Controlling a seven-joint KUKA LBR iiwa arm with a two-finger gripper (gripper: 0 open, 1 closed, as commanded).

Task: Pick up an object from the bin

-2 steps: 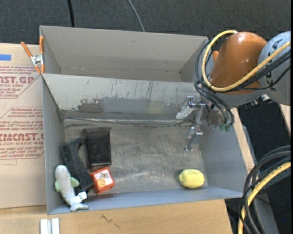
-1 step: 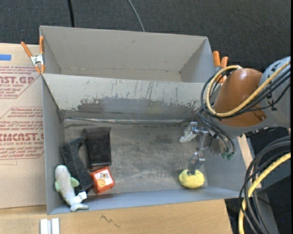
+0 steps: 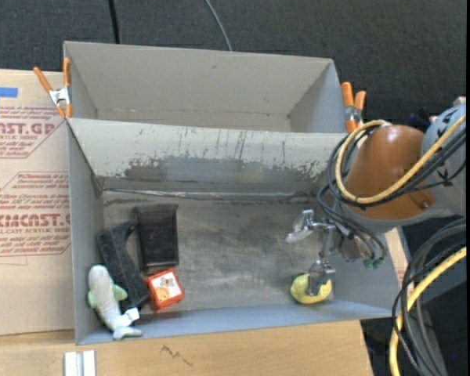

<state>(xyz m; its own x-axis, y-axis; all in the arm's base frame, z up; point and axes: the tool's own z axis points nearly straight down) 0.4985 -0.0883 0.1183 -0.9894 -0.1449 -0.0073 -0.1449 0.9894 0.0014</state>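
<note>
My gripper (image 3: 316, 253) hangs low at the right side of the bin. One finger (image 3: 303, 227) points left and up, the other (image 3: 323, 275) reaches down onto a small yellow rounded thing (image 3: 304, 291) near the front right corner. The fingers stand spread apart and the yellow thing lies under the lower fingertip, not between the two.
On the left of the bin lie a black rectangular block (image 3: 157, 236), a black curved strap-like piece (image 3: 119, 258), a small orange cube (image 3: 164, 289) and a white toy figure (image 3: 108, 300) in the front left corner. Bare floor spans the middle.
</note>
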